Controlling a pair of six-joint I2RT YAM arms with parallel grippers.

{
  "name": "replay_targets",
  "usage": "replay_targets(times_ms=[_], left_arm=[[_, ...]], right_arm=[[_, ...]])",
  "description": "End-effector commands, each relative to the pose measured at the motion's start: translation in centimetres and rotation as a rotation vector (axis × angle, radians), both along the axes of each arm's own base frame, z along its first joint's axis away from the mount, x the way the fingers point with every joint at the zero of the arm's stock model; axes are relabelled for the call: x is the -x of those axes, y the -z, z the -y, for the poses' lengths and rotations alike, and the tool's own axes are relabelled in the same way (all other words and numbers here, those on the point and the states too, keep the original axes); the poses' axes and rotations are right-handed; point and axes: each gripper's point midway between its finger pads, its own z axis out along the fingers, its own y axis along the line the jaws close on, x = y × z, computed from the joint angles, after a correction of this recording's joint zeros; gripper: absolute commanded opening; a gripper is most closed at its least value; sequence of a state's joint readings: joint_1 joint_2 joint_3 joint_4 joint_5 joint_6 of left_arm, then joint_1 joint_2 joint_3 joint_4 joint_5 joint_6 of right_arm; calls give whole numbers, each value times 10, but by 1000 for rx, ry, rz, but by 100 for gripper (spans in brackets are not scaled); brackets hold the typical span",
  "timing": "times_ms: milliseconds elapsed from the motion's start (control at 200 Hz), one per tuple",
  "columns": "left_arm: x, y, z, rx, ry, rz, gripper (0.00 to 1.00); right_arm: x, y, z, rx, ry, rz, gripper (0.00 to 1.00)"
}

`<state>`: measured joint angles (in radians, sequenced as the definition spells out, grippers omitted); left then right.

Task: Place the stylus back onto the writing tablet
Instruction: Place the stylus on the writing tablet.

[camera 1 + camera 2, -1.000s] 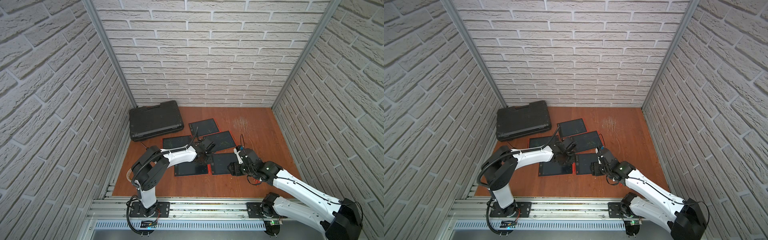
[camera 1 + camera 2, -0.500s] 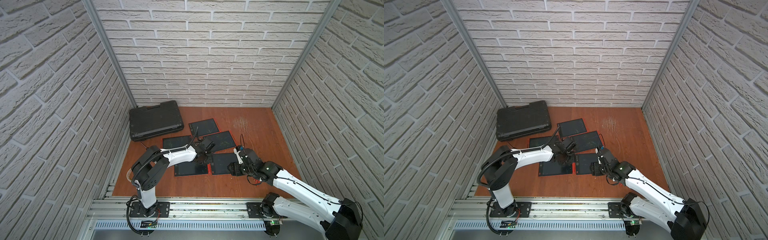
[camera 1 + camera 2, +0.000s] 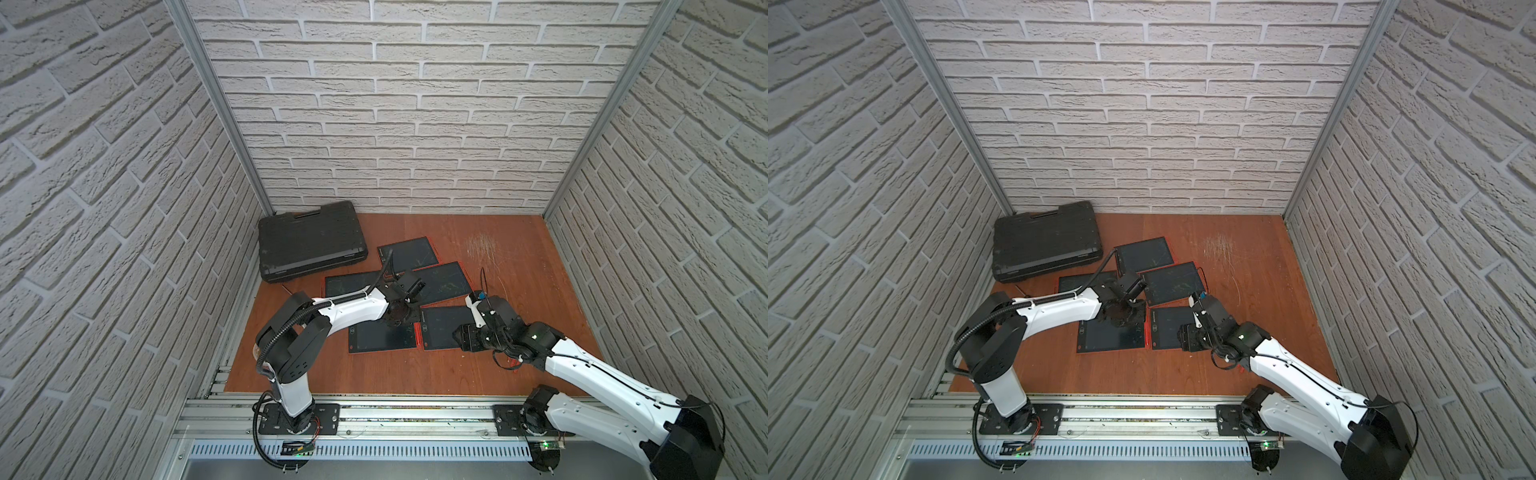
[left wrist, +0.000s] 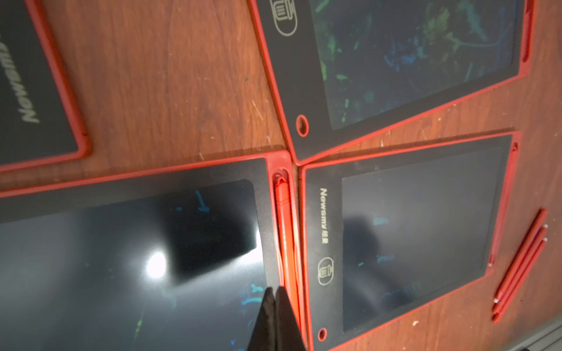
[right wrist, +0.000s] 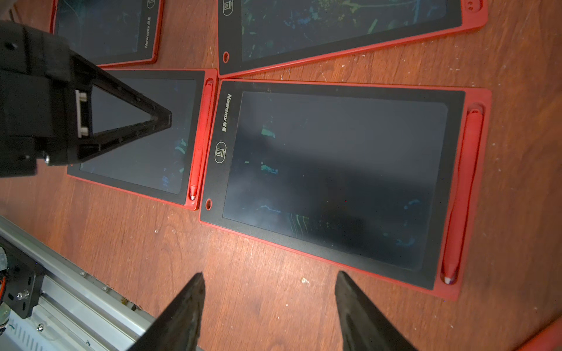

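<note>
**Stylus and tablet.** The stylus (image 4: 284, 231) lies lengthwise in the side slot of the writing tablet (image 4: 91, 273). In both top views this tablet (image 3: 380, 336) sits just below the centre of the frame, and the stylus shows only as a thin red line along its right edge.

**Left gripper.** The left gripper (image 4: 275, 299) has its jaws pressed together with nothing visible between them. Its tips stand at the inner lip of the slot, just beside the stylus. Closed in this way, the tips probably serve as one blunt point for pressing the stylus flush, so the task appears nearly done.

**Right gripper.** The right gripper (image 5: 269, 275) hangs with its jaws well apart and empty over bare table (image 5: 258, 243). It is near the front edge of the neighbouring tablet (image 5: 334, 182), whose own stylus (image 5: 462, 194) is already seated. It seems to be waiting clear of the work.

**Surroundings.** Three loose styluses (image 4: 520, 267) lie together on the wood beyond that neighbour. A black case (image 3: 309, 239) rests left of centre against the back wall.

**Hidden or unclear.**
- The left wrist covers the gripper tips in the top views.
- The left fingers cut off the stylus's near end in the left wrist view.
- Whether the tips touch the stylus, and whether it has clicked fully home, cannot be told.
- The loose styluses cannot be made out from above.
</note>
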<state>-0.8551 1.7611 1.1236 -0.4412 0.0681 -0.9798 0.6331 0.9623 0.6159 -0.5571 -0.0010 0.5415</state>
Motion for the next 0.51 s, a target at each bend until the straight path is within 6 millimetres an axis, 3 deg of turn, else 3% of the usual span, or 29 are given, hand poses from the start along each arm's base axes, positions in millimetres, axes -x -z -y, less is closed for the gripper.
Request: replay_targets(times_ms=[0,500], left_arm=[[-1,3,13,11,32,-4,0],[1,19,22,-17,55,-36,0]], right_arm=[[-4,-8,-6,-17,-15,32,68],[1,-1,1,-8,1,22,67]])
